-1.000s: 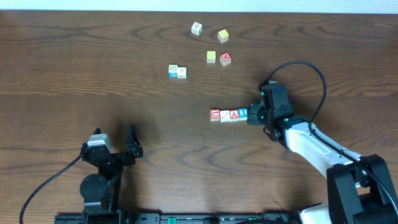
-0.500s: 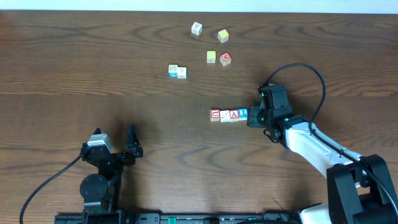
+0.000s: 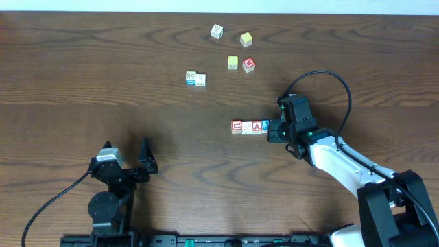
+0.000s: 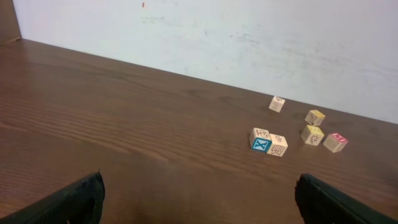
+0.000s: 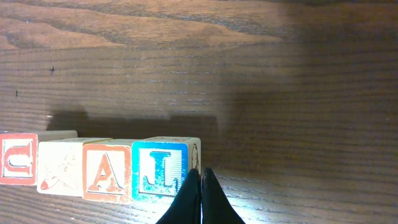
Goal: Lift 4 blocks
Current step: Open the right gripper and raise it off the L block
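Four alphabet blocks stand in a row on the table: the red-framed C [image 3: 236, 126] [image 5: 18, 158], a whitish one [image 3: 247, 127] [image 5: 60, 165], the red-framed A [image 3: 257, 126] [image 5: 107, 169] and a blue J [image 3: 265, 125] [image 5: 160, 167]. My right gripper [image 3: 273, 130] [image 5: 200, 175] is shut, with nothing between its fingers. Its tips sit at the lower right corner of the blue J block, at the row's right end. My left gripper [image 3: 127, 152] [image 4: 202, 199] stands wide open and empty, well above bare table at the front left, far from the row.
Loose cubes lie at the back: a white pair with blue-green marks [image 3: 195, 79] [image 4: 267, 141], two yellow cubes [image 3: 233, 63] [image 3: 245, 39], a red one [image 3: 249, 64] and a white one [image 3: 217, 31]. The right arm's cable [image 3: 336, 79] loops above its wrist.
My right gripper has slid left, still shut, up to the row's right end and now overlaps the blue J block. The row has shifted slightly left; the left arm has not moved.
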